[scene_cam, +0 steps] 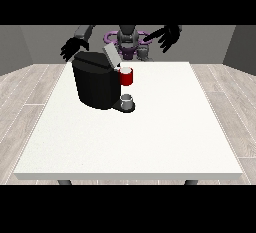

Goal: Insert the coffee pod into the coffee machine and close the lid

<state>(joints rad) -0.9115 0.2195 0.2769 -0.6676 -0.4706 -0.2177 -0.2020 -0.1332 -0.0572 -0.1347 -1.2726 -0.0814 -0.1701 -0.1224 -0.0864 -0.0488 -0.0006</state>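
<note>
Cup (127,102) on coffee machine (96,79) base; lid (111,54) up, red pod holder (127,76) exposed. Both hands raised behind, well apart from it: view's left (73,48) and right (165,37), fingers spread, empty.

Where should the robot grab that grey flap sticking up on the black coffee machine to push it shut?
Probably the lid's raised free end, from above and behind. It tilts up over the coffee machine, hinged low by the red part. The hand at the view's left is closest.

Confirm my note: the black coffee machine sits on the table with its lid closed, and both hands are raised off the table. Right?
Not quite. The front view shows the lid tilted open above the coffee machine, not closed. The rest holds: both hands, at the view's left and right, are raised off the table.
</note>
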